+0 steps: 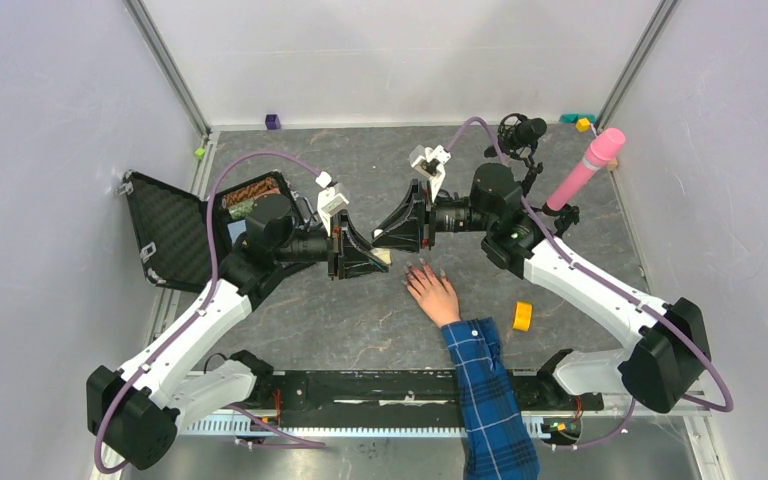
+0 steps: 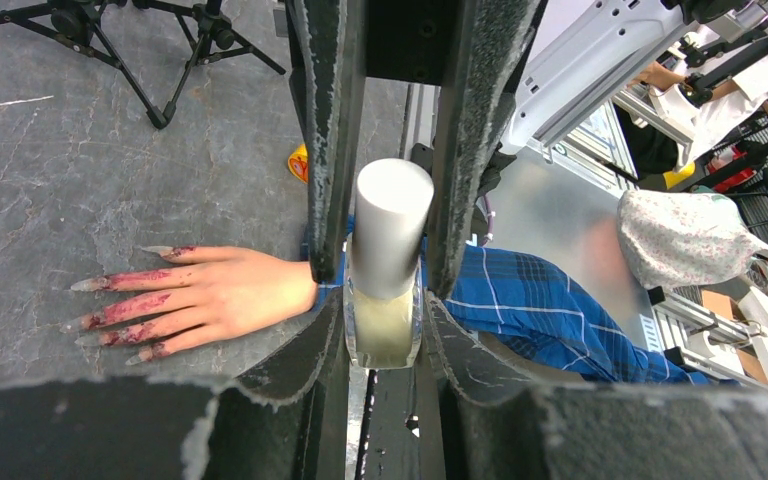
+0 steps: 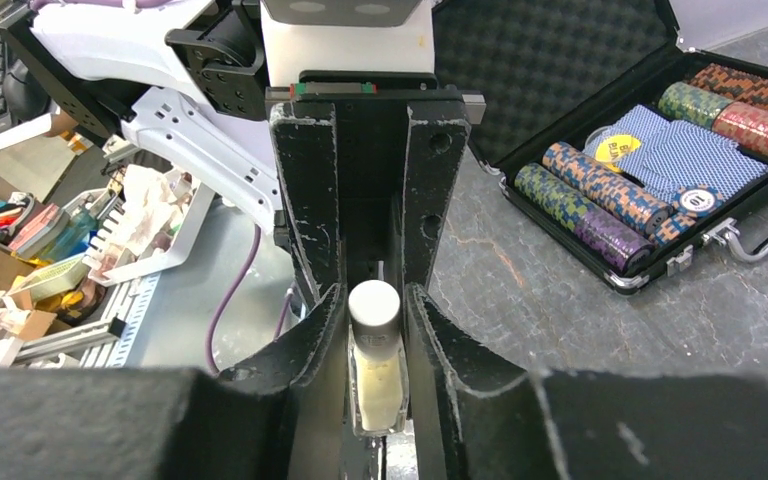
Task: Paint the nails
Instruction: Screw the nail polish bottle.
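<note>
A pale-skinned hand (image 1: 434,293) in a blue plaid sleeve (image 1: 485,375) reaches in from the near edge of the grey stone-patterned table (image 1: 360,320) and lies flat at its middle, fingers spread. Its long pointed pale grey nails (image 2: 110,300) point toward the far edge, and red smears run up the fingers. Just beyond the nails, both claws meet over a small upright glass bottle with a white cap (image 2: 388,270). The left gripper (image 2: 385,325) pinches its glass body, and the right gripper (image 3: 375,335) closes on the cap from the opposite side. An open black case of poker chips (image 3: 650,170) sits by the left edge, and a yellow tape roll (image 1: 523,316) lies to the right of the sleeve.
</note>
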Controlling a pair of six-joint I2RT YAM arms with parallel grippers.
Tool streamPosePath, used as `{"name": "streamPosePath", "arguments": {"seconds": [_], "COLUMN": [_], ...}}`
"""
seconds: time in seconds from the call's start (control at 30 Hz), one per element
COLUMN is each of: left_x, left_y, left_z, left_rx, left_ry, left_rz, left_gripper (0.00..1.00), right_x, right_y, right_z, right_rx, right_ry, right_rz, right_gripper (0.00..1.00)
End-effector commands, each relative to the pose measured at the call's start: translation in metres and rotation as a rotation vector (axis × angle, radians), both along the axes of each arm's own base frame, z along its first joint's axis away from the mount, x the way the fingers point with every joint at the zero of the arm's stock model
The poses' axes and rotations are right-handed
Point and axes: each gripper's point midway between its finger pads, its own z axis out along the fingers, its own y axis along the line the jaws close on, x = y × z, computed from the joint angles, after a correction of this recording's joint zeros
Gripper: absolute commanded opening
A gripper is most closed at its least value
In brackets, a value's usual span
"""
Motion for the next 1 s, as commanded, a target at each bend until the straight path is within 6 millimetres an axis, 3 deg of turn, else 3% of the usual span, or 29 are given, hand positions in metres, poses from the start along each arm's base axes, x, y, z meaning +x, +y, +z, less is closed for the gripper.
{"name": "streamPosePath", "arguments": {"seconds": [0.0,0.33,0.73,0.97], "left_x": [-0.001,0.007,0.012,0.035], "left_y": [-0.001,0.0,0.002,0.012], "left_z": [0.012,0.007,0.006,-0.005], "left_rx": [-0.032,-0.005,0.006,0.071], "left_ry": [-0.021,-0.014,-0.028,-0.035], "left_rz": [-0.007,0.032,0.07,0.23], "left_gripper": [0.02,0.02,0.02,0.02], "right_x": [0.001,0.002,0.003,0.002], "right_y": [0.001,-0.001,0.001,0.005], "right_z": [0.016,0.004,-0.016,-0.024], "right_rx": [0.009,-0.093,-0.19,-0.237], "right_ry": [-0.052,-0.09,-0.059,-0.027], "right_rz": [0.002,0.008,0.014,0.007], "right_gripper": [0.28,0.0,0.0,0.0]}}
